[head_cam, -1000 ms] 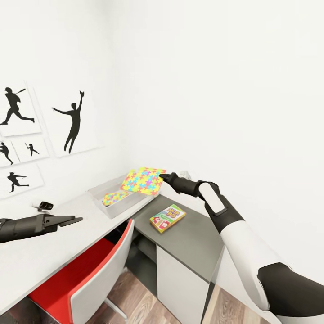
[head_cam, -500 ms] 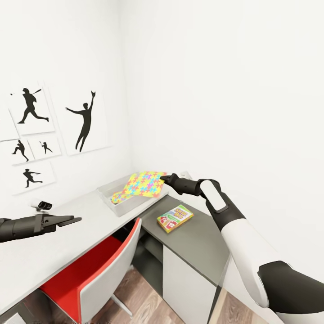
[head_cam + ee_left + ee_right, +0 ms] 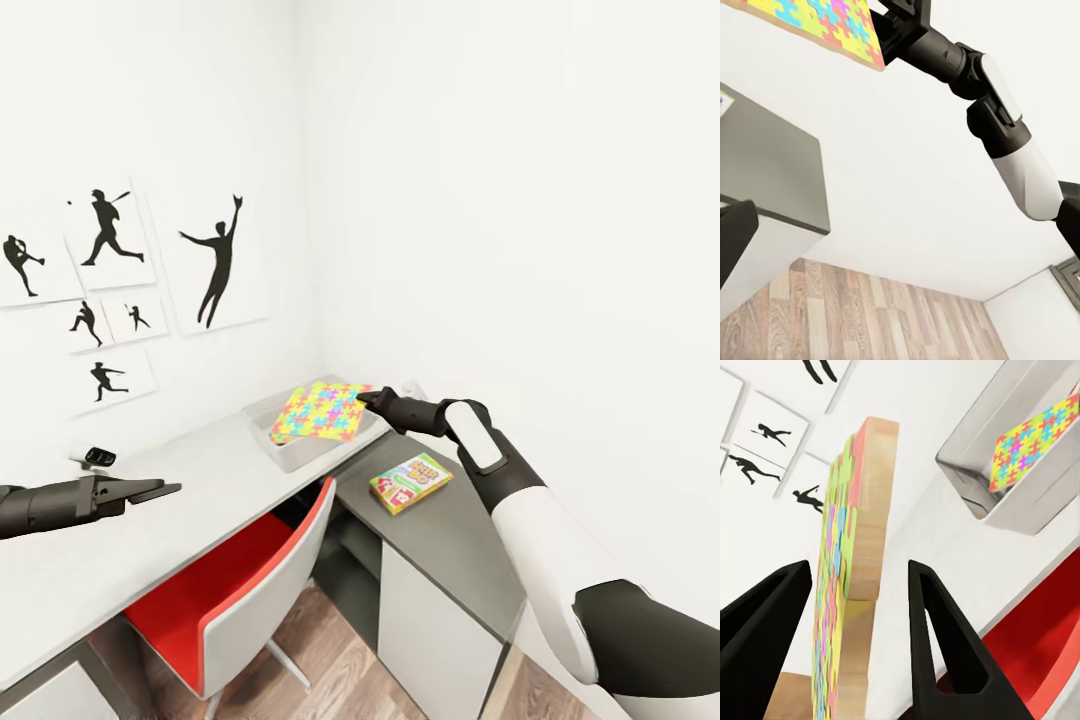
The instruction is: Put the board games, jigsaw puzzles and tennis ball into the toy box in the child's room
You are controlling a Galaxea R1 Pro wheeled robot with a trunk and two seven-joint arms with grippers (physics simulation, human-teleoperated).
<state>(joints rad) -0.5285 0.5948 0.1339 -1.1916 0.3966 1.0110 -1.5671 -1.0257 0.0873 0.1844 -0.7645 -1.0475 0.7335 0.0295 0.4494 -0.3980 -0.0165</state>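
Right gripper [image 3: 366, 396]: clamped on a jigsaw puzzle's [image 3: 320, 410] edge, holding it up, still short of the toy box [image 3: 300, 452].
Box contents: another puzzle [image 3: 1033, 441].
Left gripper [image 3: 150, 489]: fingers apart, idle over desk [image 3: 170, 520].
Board game [image 3: 411, 482]: waits on the side unit.

Bright, even render with soft shadows

All three views are brightly and flatly lit, with no visible lamp or window. The white walls [image 3: 520, 200] come close to washing out, so the room corner is faint. Shadows are weak: a soft dark zone under the desk [image 3: 200, 490] and behind the red chair [image 3: 240, 590]. No glare. The head view bends straight lines toward its edges. In the right wrist view the claw [image 3: 859, 607] fingers are near-black silhouettes with crisp edges.
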